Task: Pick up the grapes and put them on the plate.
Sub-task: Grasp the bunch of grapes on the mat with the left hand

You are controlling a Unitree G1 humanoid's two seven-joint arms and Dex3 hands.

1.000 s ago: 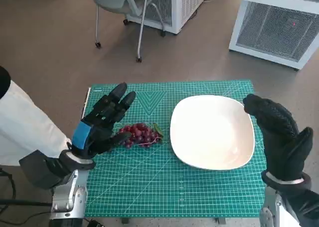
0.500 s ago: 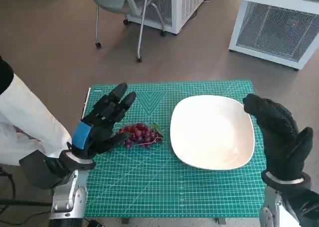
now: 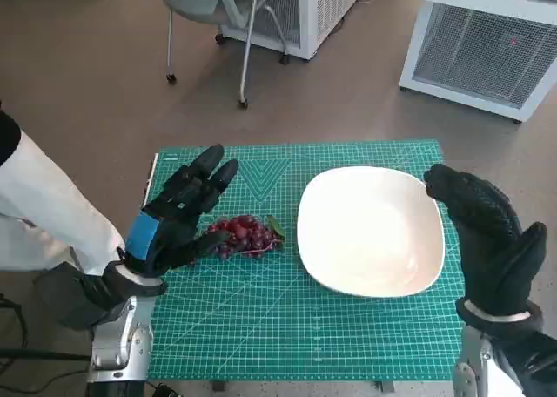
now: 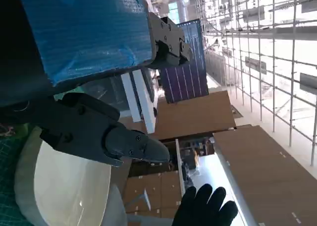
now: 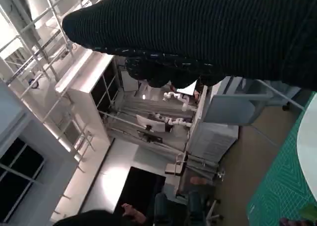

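**Left robot hand beside the grapes, nothing gripped yet**

The left robot hand (image 3: 178,214) has its fingers spread and holds nothing; it hovers just beside the bunch of red grapes (image 3: 244,235), on the side of the tabletop's left edge. The right robot hand (image 3: 492,240) is also spread and empty, raised at the right edge next to the white plate (image 3: 370,232). The grapes lie on the green cutting mat (image 3: 296,327), near the plate's left rim. I judge the risk is a loose grip: the bunch could roll away or single grapes could break off if the fingers squeeze badly.
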